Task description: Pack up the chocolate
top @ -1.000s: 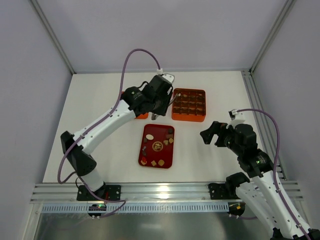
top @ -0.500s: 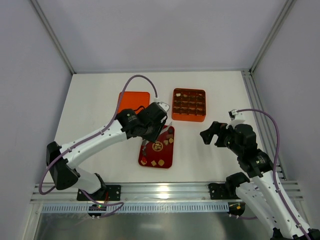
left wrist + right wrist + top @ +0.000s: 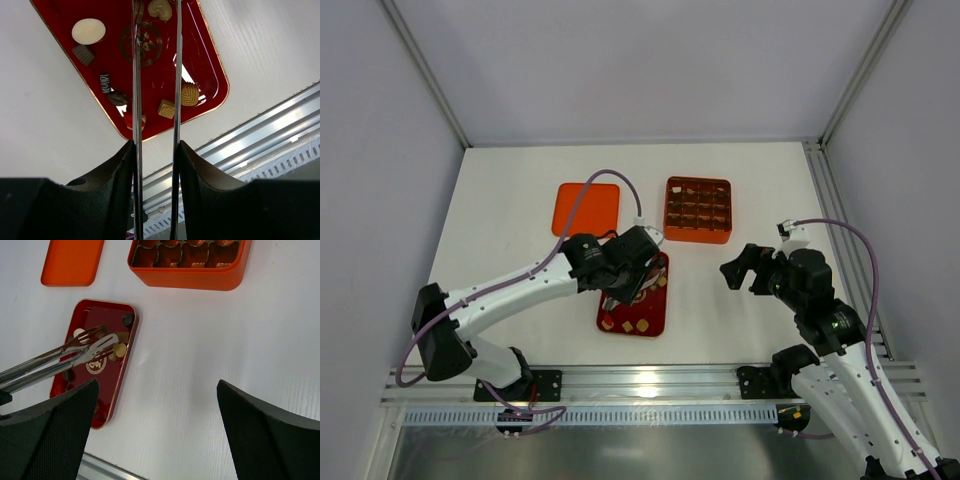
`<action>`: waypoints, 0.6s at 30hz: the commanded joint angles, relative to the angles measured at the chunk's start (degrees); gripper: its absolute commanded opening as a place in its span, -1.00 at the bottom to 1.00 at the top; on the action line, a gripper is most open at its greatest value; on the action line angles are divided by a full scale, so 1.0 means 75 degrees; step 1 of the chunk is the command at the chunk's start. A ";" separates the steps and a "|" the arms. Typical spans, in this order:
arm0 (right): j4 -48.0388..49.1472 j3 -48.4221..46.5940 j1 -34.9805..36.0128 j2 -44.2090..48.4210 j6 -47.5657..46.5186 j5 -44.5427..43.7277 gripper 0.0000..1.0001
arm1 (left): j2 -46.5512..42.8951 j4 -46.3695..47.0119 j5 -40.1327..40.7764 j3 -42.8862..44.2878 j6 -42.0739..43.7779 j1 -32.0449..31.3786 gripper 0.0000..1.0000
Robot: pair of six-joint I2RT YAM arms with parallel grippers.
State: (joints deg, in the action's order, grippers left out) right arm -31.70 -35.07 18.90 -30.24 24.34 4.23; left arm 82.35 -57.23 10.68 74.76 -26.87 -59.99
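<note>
Tray (image 3: 210, 65): dark red, lies nearest you on the table, mid-left, long axis running near to far.
Chocolate (image 3: 88, 31): small pieces are scattered over the tray floor, pale, tan and dark. Treat every piece here as not yet packed.
Left gripper (image 3: 156, 165): jaws partly closed, clamped on the handles of the tongs (image 3: 136, 100). It hangs above the tray so the blades point down at the pieces.
Tongs: note that the pieces are far smaller than the gripper's own fingers, so the slim blades do the picking. The tips stand apart over the far half of the tray, beside a round tan piece; you cannot tell whether they touch it.
Right gripper (image 3: 738, 268): jaws fully spread, holding nothing, parked well right of the tray, out of the working path.
Box (image 3: 697, 238): orange, gridded cells, just beyond the tray to the right; judge it the destination.
Lid (image 3: 587, 208): flat orange, far left, set aside to leave the cells open.
</note>
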 commanded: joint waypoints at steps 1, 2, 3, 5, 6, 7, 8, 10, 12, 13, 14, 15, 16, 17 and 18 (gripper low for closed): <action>0.0196 -0.0047 -0.0012 0.0059 0.0060 0.0010 0.99 | -0.0233 0.0225 -0.0041 -0.0019 -0.0120 -0.0076 -0.24; 0.0207 -0.0047 -0.0023 0.0024 0.0060 0.0010 0.99 | -0.0222 0.0213 -0.0029 -0.0042 -0.0108 -0.0076 -0.24; 0.0219 -0.0047 -0.0012 0.0024 0.0060 0.0022 1.00 | -0.0222 0.0190 -0.0017 -0.0054 -0.0120 -0.0088 -0.24; 0.0231 -0.0047 -0.0012 0.0012 0.0060 0.0010 1.00 | -0.0233 0.0155 -0.0006 -0.0124 -0.0108 -0.0088 -0.24; 0.0219 -0.0047 -0.0012 0.0012 0.0060 0.0010 0.99 | -0.0257 0.0166 -0.0006 -0.0124 -0.0108 -0.0088 -0.24; 0.0231 -0.0047 -0.0023 0.0001 0.0060 0.0010 0.99 | -0.0268 0.0155 -0.0006 -0.0171 -0.0120 -0.0088 -0.24; 0.0231 -0.0058 -0.0012 -0.0011 0.0060 0.0010 1.00 | -0.0280 0.0143 0.0006 -0.0206 -0.0108 -0.0088 -0.24; 0.0231 -0.0058 0.0000 -0.0023 0.0048 0.0010 0.99 | -0.0269 0.0131 0.0029 -0.0218 -0.0108 -0.0088 -0.24; 0.0243 -0.0058 -0.0012 -0.0035 0.0048 0.0010 0.99 | -0.0292 0.0119 0.0018 -0.0253 -0.0097 -0.0088 -0.25; 0.0254 -0.0070 -0.0012 -0.0046 0.0048 0.0010 1.00 | -0.0292 0.0119 0.0006 -0.0265 -0.0097 -0.0099 -0.24; 0.0243 -0.0070 -0.0012 -0.0046 0.0036 0.0010 0.99 | -0.0280 0.0119 -0.0017 -0.0288 -0.0085 -0.0099 -0.24; 0.0266 -0.0070 -0.0012 -0.0058 0.0036 0.0010 0.99 | -0.0280 0.0108 -0.0029 -0.0300 -0.0062 -0.0099 -0.24; 0.0255 -0.0082 -0.0012 -0.0070 0.0036 0.0010 0.99 | -0.0269 0.0096 -0.0041 -0.0289 -0.0061 -0.0099 -0.25; 0.0266 -0.0093 -0.0012 -0.0081 0.0025 0.0010 0.99 | -0.0269 0.0096 -0.0052 -0.0300 -0.0038 -0.0111 -0.25; 0.0255 -0.0105 -0.0012 -0.0093 0.0025 0.0010 0.99 | -0.0269 0.0073 -0.0053 -0.0300 -0.0038 -0.0111 -0.24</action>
State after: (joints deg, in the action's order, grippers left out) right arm -31.70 -35.07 18.90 -30.41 24.34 4.23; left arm 82.32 -57.30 10.63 72.69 -27.00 -60.42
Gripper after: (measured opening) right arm 0.996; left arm 0.383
